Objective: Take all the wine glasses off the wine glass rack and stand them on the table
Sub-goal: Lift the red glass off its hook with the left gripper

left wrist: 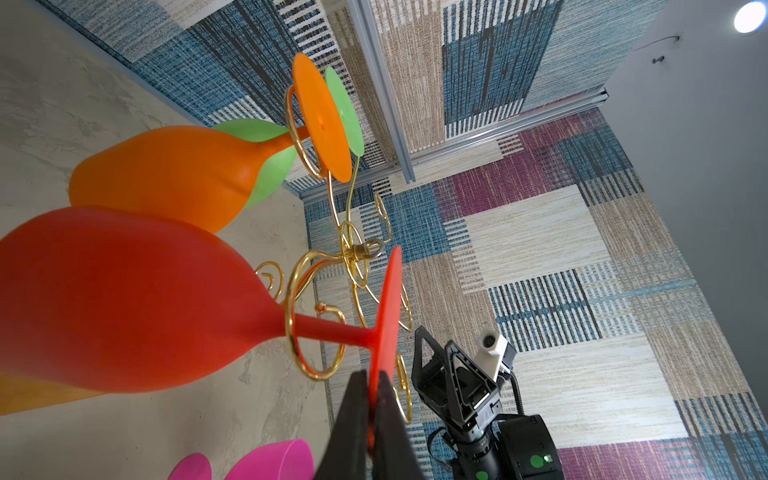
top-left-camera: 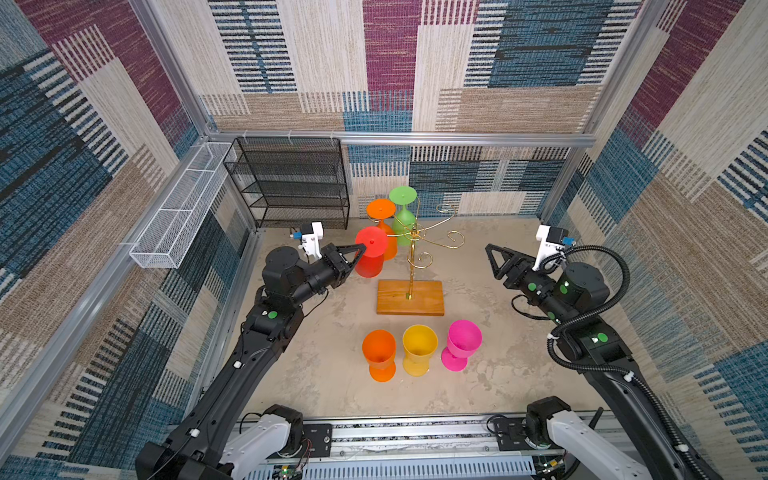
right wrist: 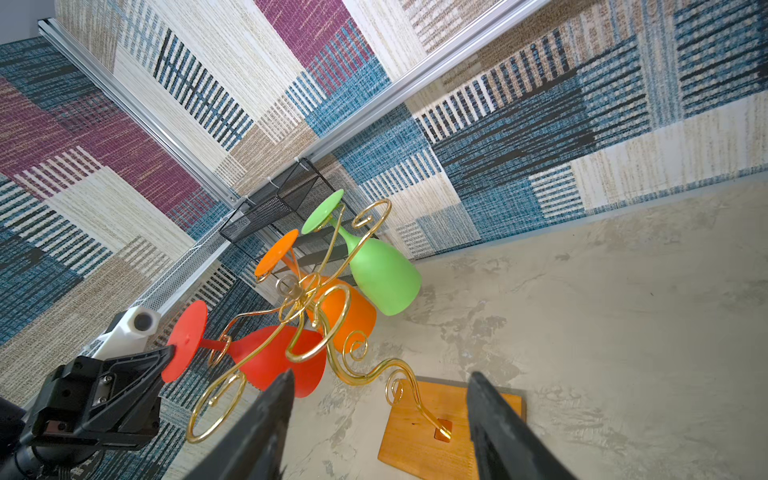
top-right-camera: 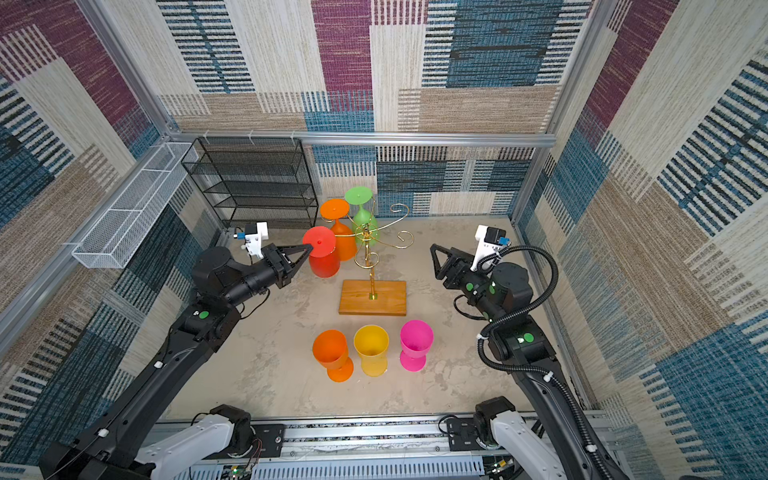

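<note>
Nearest, at the lower centre of both top views, an orange cup (top-left-camera: 379,353), a yellow cup (top-left-camera: 419,347) and a pink cup (top-left-camera: 464,338) are standing upright in a row on the table. Just above them in the frame, the wine glass rack (top-left-camera: 409,298) is sitting on its wood base at mid-centre. At centre left, the left gripper (top-left-camera: 360,248) is pinching its jaws together on the thin rim of the foot of the red wine glass (top-left-camera: 368,266). That glass is hanging bowl-down on the rack's left side, its stem running through a gold loop. At centre right, the right gripper (top-left-camera: 490,252) is hovering well apart from the rack with jaws apart, holding nothing. Further up, an orange glass (top-left-camera: 381,209) and a green glass (top-left-camera: 404,222) are hanging just behind the red one, the orange bowl looking very close to it. At the upper left, a black mesh shelf (top-left-camera: 291,183) and a white wire basket (top-left-camera: 183,208) are lining the walls. The likely trouble is the grip: only the disc's edge is being held, so the heavy bowl could twist it loose. Pulling anywhere but out through the loop's opening would catch the stem or foot and drag or tip the unbraced rack. A swinging bowl could also knock the orange neighbour.
</note>
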`<state>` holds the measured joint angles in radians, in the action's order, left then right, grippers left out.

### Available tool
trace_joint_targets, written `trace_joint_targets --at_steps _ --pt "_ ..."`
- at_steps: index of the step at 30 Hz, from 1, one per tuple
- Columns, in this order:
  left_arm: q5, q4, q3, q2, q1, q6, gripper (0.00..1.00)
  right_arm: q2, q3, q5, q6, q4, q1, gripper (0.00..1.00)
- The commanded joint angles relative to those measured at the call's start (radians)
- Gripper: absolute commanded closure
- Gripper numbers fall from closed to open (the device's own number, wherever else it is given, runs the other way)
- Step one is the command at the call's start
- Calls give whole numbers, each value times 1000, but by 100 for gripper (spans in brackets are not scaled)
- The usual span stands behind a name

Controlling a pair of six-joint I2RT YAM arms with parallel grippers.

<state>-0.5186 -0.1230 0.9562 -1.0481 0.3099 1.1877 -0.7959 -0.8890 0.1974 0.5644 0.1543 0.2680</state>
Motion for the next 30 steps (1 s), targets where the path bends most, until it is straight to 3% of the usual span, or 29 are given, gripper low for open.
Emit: trace_joint_targets --at_steps 1,14,30 --pt "-5 -63 7 -9 0 31 100 1 -1 -14 -6 -41 -1 33" --pt "34 51 63 10 1 -2 100 -12 2 -1 0 -53 -4 33" --pt "9 27 88 -70 9 6 100 0 21 -6 -1 -54 -8 33"
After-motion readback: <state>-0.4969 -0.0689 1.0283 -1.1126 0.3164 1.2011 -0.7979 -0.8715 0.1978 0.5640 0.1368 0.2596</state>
